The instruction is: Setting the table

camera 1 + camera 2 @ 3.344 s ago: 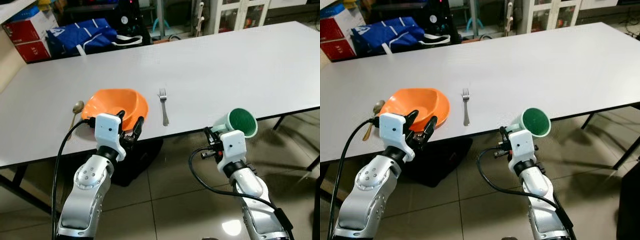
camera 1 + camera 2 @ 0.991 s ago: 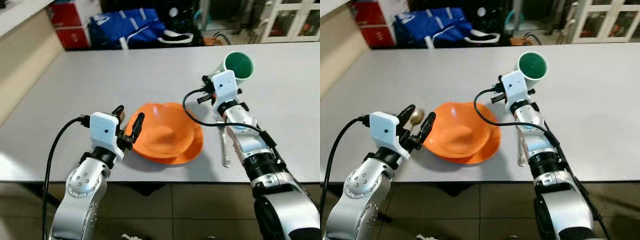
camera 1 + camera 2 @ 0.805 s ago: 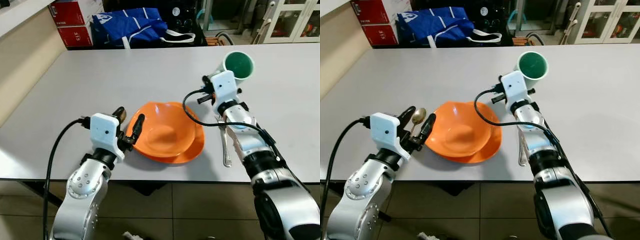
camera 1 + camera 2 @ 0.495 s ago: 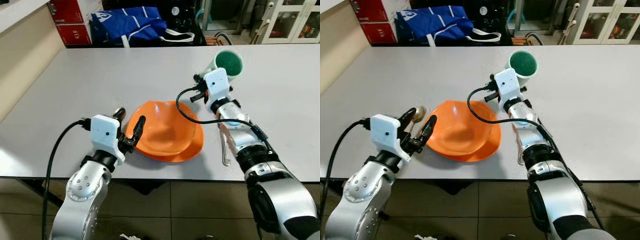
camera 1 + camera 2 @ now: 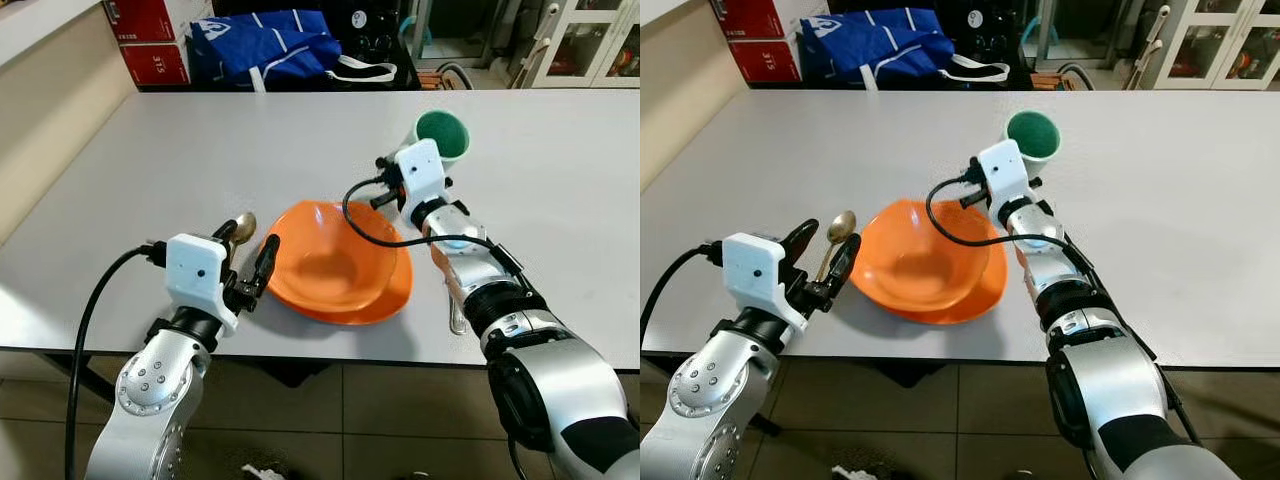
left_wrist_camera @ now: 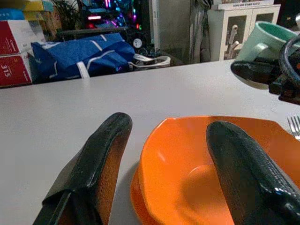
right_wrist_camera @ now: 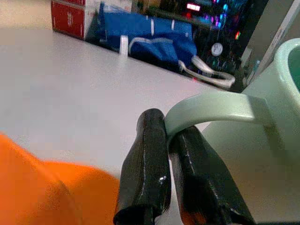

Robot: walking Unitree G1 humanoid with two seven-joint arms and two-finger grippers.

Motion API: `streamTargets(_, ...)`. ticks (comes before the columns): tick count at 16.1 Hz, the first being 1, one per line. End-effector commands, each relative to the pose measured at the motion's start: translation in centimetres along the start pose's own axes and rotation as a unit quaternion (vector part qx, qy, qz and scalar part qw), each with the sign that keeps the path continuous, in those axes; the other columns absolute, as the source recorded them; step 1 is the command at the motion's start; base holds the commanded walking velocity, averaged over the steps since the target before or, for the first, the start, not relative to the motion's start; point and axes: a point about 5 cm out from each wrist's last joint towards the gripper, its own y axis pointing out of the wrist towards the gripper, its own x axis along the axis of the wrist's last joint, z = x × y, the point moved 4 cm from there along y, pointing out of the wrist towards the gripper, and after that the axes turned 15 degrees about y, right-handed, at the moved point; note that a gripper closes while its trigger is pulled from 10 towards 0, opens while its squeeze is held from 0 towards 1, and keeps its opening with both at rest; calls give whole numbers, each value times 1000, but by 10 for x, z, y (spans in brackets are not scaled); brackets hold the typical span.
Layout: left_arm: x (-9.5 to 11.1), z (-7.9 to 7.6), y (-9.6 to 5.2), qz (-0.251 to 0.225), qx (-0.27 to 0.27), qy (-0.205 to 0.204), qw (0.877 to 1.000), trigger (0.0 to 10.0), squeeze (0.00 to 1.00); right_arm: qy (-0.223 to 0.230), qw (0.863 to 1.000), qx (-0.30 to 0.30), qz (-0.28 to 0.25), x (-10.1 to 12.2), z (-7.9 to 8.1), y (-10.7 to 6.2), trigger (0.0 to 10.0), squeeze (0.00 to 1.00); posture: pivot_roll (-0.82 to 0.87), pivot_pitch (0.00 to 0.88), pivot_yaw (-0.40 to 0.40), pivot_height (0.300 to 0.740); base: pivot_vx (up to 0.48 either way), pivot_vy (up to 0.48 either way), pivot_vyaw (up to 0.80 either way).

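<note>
The right tool (image 7: 161,173) pinches the pale green mug (image 5: 441,137) by its handle, just past the orange bowl (image 5: 337,262) on the tabletop (image 5: 180,150). The left tool (image 6: 164,164), spread wide, hovers by the bowl's left side (a spoon (image 5: 836,231) shows in the right eye view).

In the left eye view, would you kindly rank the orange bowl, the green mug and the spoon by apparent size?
Largest to smallest:
1. orange bowl
2. green mug, held by its handle in the right gripper
3. spoon, partly hidden behind the left gripper, so its rank is unsure
</note>
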Motion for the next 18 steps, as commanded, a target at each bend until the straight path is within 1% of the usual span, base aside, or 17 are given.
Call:
streamTargets(1,3,4,-3,1,7,2,1000,10000,0,-6,1000,8,-7,11,4,6,10000,0,11,82,71,740,0,0,0)
streamTargets(3,3,3,-3,2,5,1,1000,10000,0,-4,1000,-7,2,9,-1,6,10000,0,10,84,74,740,0,0,0)
streamTargets(5,3,3,-4,3,4,1,1000,10000,0,-15,1000,-24,6,8,-10,4,10000,0,6,86,77,740,0,0,0)
streamTargets(7,3,2,-3,4,1,0,1000,10000,0,-50,997,-62,-1,11,-31,-2,10000,0,-6,86,79,740,0,0,0)
streamTargets(8,3,1,-2,4,-1,-1,1000,10000,0,-66,995,-74,-3,12,-39,-5,10000,0,-11,84,78,740,0,0,0)
streamTargets(9,3,0,-1,3,-2,-3,1000,10000,0,-74,994,-85,0,10,-45,-7,10000,0,-15,83,78,740,0,0,0)
streamTargets(11,3,-1,1,2,-5,-5,1000,10000,0,-77,992,-96,10,3,-51,-12,10000,0,-22,79,78,740,0,0,0)
streamTargets(13,4,-3,2,0,-7,-7,1000,10000,0,-74,992,-98,17,-2,-52,-14,10000,0,-27,74,81,740,0,0,0)
streamTargets(15,5,-3,3,-2,-9,-8,1000,10000,0,-59,995,-84,18,-3,-45,-12,10000,0,-27,70,85,740,0,0,0)
streamTargets(18,6,-2,1,-3,-8,-6,1000,10000,0,-58,996,-69,19,-2,-36,-7,10000,0,-8,72,81,740,0,0,0)
